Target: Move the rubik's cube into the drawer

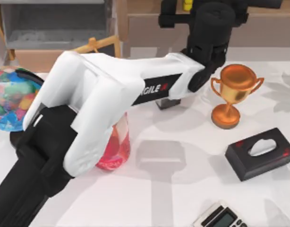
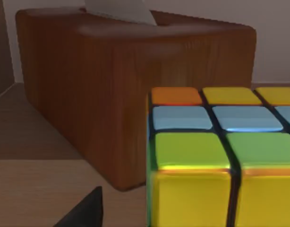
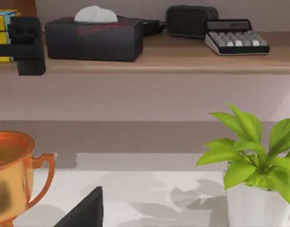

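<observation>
rubik's cube (image 2: 220,161) seen close beside a wooden tissue box (image 2: 135,85) on the shelf (image 2: 36,189).
left gripper (image 1: 185,5) is reached over that shelf; finger state cannot be told.

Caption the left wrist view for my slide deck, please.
Left wrist camera close on the rubik's cube resting on a wooden shelf beside a brown wooden tissue box.
</observation>
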